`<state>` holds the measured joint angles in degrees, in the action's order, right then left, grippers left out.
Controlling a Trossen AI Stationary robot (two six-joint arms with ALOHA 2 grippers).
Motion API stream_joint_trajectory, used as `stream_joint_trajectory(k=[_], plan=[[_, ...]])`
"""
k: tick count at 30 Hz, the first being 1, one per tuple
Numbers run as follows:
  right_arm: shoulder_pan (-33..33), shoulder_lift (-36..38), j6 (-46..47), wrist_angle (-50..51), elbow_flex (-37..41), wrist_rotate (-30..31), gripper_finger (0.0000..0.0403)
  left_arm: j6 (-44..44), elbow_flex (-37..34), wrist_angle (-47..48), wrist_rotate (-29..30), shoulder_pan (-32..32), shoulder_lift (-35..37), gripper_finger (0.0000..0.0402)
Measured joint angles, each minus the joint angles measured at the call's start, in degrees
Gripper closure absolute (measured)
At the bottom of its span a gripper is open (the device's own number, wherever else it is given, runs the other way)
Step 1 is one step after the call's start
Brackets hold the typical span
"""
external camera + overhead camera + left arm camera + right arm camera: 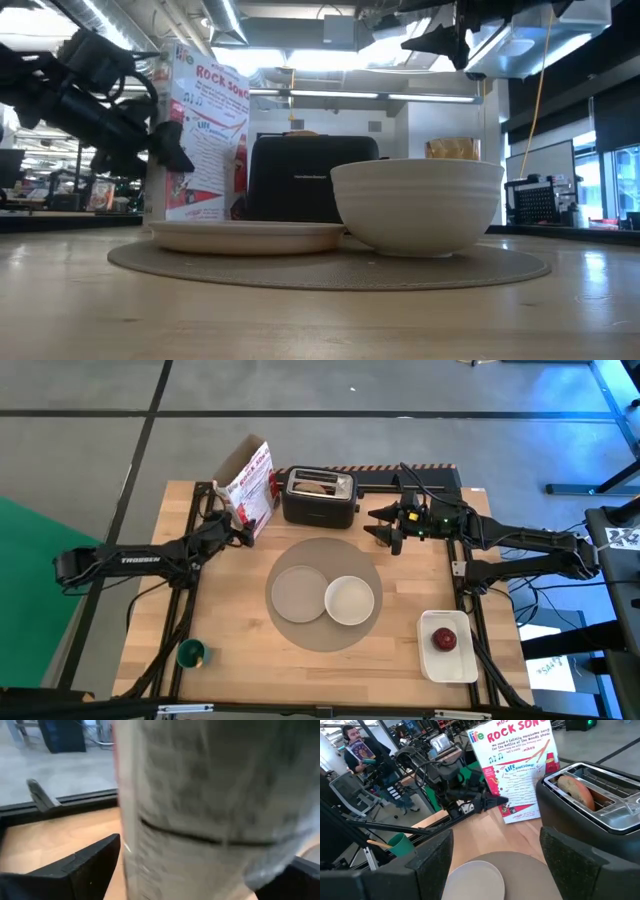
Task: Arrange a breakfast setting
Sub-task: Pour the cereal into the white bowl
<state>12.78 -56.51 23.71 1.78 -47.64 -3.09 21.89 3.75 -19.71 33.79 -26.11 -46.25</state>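
Observation:
The round grey mat (322,635) lies at the table's middle, with the small grey plate (297,592) and the white bowl (349,600) resting on it side by side. The red apple (444,639) lies in a white tray. A piece of bread (575,790) sticks out of the black toaster (320,500). My left gripper (243,535) is open at the near lower corner of a standing cereal box (252,485), its fingers on either side of the box's narrow side (200,820). My right gripper (383,525) is open and empty, raised just right of the toaster. The amber cup stands beyond the white bowl, and a wooden handle sticks out of the green cup. My left gripper reaches level from the table's left, with one finger (85,865) on each side of the cereal box's narrow side, low on the box. A gap shows beside that finger. The box hides the other finger, so I cannot tell whether the gripper touches it.
The white tray (450,665) sits at the near right corner. A small green cup (190,653) stands at the near left. The toaster and the cereal box stand along the far edge. A person shows in the room beyond the table (357,747).

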Motion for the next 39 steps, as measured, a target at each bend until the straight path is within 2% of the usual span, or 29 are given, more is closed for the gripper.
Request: stream_joint_trajectory(k=[13, 17, 21, 24, 30, 35, 39], plan=[[0.0, 0.0, 1.41, -0.85, 0.0, -0.15, 0.0116, -2.81, 0.0, -13.1, -4.05, -3.41, -12.38, 0.0168], [0.0, 0.0, 1.63, -1.17, 0.0, -0.15, 0.0116, -3.71, 0.18, -14.08, -5.2, -3.78, -12.26, 0.0191], [-0.01, 0.03, 0.95, -2.23, 0.0, 0.01, 0.0116, -8.37, 2.09, -11.94, -5.65, -3.78, -9.56, 0.0193], [-0.04, 0.15, -0.14, -2.23, 0.0, 0.84, 0.0116, -13.13, 6.75, -3.54, -5.55, -3.46, -4.86, 0.0192], [-0.04, 0.17, -1.58, -2.21, 0.0, 1.55, 0.0116, -25.3, 21.77, 26.16, -4.62, -3.75, 3.32, 0.0192], [-0.02, 0.34, -3.41, -2.15, 0.0, 2.69, 0.0116, -30.51, 36.79, 43.38, -7.3, -4.22, 5.85, 0.0192], [0.0, 1.41, -4.59, -1.33, 0.0, 4.21, 0.0116, -34.83, 48.85, 60.74, -13.34, -4.11, 5.85, 0.0192]])
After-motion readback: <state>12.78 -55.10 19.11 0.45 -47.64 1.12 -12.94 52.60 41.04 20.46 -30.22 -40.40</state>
